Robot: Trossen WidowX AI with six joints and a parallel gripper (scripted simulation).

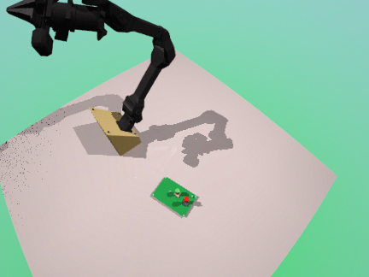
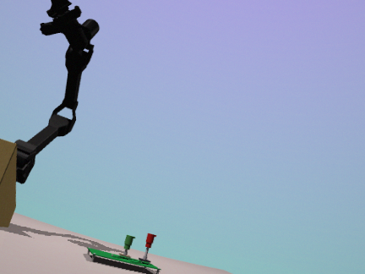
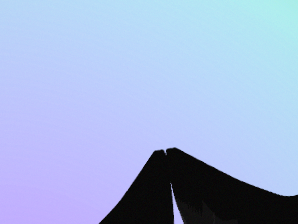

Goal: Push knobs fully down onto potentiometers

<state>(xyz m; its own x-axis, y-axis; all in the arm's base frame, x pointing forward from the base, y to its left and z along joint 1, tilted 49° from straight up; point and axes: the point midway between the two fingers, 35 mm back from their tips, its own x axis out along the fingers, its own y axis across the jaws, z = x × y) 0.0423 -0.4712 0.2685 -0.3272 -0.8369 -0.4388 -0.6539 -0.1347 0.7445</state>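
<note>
The green circuit board [image 1: 164,201] [image 2: 106,256] stands on short legs on the table. A green knob [image 1: 177,191] [image 2: 128,242] sits high on its potentiometer's shaft, with some shaft showing below it in the exterior view. A red knob [image 1: 186,199] [image 2: 149,240] also sits high, with a longer stretch of bare shaft below it. My gripper [image 1: 8,9] [image 3: 165,159] is shut and empty, its fingertips together in the wrist view. It is high up and far from the board, at the top left of the top view.
The arm's base stands on a tan wedge-shaped block [image 1: 113,128] [image 2: 8,186] behind the board on the pale table [image 1: 239,205]. The arm rises from it and bends over toward the upper left in the top view. The arm's shadow falls between block and board.
</note>
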